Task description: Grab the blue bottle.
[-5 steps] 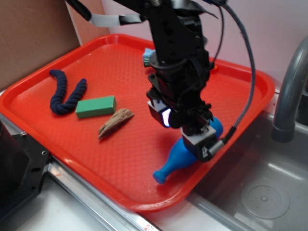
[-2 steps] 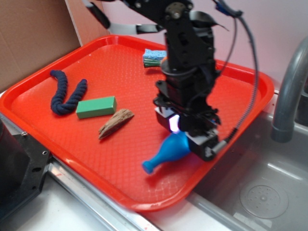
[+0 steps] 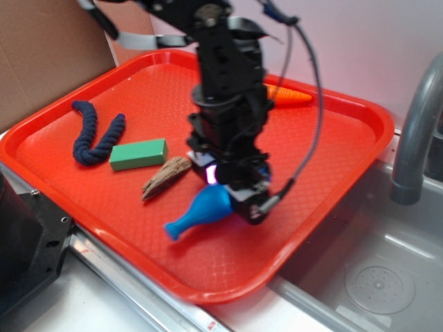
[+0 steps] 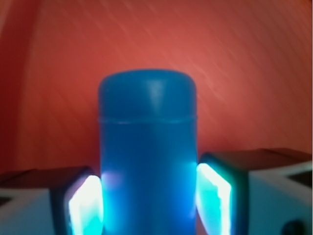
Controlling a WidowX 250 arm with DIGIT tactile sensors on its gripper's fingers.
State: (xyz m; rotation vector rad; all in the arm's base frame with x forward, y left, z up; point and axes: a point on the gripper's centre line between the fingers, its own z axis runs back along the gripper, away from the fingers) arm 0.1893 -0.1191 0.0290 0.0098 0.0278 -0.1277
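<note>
The blue bottle (image 3: 201, 210) is a smooth bright blue toy with a narrow neck pointing down-left. It hangs tilted just above the red tray (image 3: 83, 194). My gripper (image 3: 232, 197) is shut on its thick body. In the wrist view the bottle (image 4: 147, 147) fills the middle, its rounded end toward the tray. Both lit pads (image 4: 212, 191) press against its sides.
On the tray lie a dark navy rope (image 3: 93, 131), a green block (image 3: 138, 153), a piece of wood (image 3: 166, 178) and an orange carrot (image 3: 287, 95). A steel sink (image 3: 374, 270) and grey faucet (image 3: 415, 131) are at the right. A brown cardboard wall (image 3: 48, 55) stands at the left.
My gripper has moved left across the tray with the bottle held in it. The bottle's neck has lifted off the tray. The light-blue sponge is now hidden behind the arm.
</note>
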